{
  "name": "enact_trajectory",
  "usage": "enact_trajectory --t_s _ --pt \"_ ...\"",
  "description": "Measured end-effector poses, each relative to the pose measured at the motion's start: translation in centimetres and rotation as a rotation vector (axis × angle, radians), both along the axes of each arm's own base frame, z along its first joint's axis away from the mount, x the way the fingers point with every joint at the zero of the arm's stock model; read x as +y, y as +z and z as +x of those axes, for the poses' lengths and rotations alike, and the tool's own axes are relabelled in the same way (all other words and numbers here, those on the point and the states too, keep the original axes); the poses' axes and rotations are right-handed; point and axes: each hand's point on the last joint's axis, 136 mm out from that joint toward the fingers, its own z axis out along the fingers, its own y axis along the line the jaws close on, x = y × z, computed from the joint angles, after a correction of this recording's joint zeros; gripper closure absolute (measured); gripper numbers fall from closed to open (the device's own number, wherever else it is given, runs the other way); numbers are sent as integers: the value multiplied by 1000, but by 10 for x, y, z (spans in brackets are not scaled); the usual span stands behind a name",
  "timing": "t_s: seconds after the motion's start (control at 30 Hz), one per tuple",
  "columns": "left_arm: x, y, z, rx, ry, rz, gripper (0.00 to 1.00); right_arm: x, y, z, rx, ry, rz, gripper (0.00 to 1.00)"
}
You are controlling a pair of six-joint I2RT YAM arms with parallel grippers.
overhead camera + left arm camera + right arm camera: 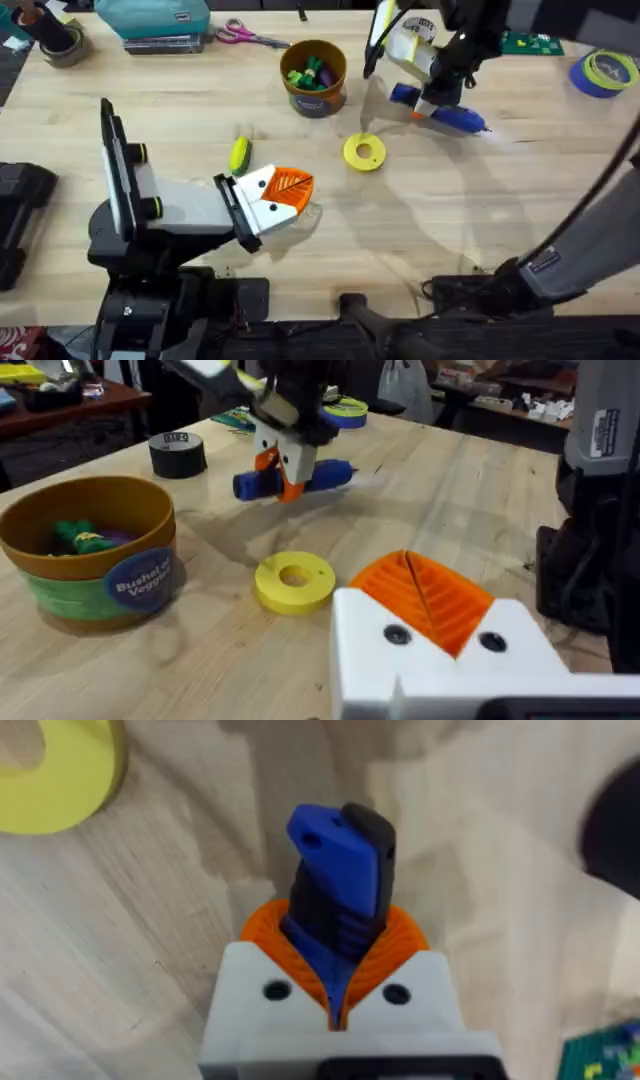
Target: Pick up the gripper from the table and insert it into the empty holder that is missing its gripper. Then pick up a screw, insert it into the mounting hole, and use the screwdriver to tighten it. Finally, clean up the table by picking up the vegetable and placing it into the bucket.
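Note:
The blue screwdriver (455,118) hangs just above the table at the far right, level, with my right gripper (422,103) shut on it. Up close its blue-and-black body (335,860) sits between the orange pads (400,935). My left gripper (298,186) rests low at centre-left, its white mounts (440,650) both carrying orange pads (425,590) pressed together. The yellow-green vegetable (239,155) lies just behind it. The brown bucket (313,75) with green and purple toys stands at the back centre (90,550). A loose gripper piece and a screw are out of view.
A flat yellow disc (363,152) with a centre hole lies between the bucket and the screwdriver. Scissors (250,37), a teal case (155,20) and a black tape roll (60,42) line the back edge. A blue-yellow tape roll (605,72) sits far right.

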Motion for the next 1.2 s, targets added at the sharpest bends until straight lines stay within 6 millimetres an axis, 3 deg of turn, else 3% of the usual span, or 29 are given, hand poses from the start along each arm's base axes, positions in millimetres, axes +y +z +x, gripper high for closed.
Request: enact_trajectory --t_s 0.1,0.27,0.3,0.37,0.4,0.43,0.67,0.87,0.9,1.07,1.1,1.2 --pt "0 0 0 0 0 0 985 -2 -19 -2 45 39 -28 977" --pt "0 0 0 0 0 0 985 -4 -20 -2 47 50 -39 966" --pt "0 0 0 0 0 0 985 -4 -20 -3 48 49 -40 917" --pt "0 0 0 0 0 0 985 -5 -20 -3 51 50 -44 613" --pt "0 0 0 0 0 0 985 -6 -20 -3 50 52 -50 180" --pt "0 0 0 0 0 0 985 -7 -20 -4 55 54 -53 51" --pt "0 0 0 0 0 0 985 -10 -13 -21 107 37 -62 6" --pt "0 0 0 0 0 0 979 -9 28 -14 -17 -152 -5 6" --pt "0 0 0 -1 0 1 939 -9 38 -13 -43 -199 12 6" --pt "0 0 0 -6 0 3 149 -9 84 -14 -160 -432 113 6" --pt "0 0 0 -3 -1 2 56 -8 94 -15 -181 -491 146 6" --pt "0 0 0 -4 -1 2 16 -5 121 -22 -224 -640 249 6"
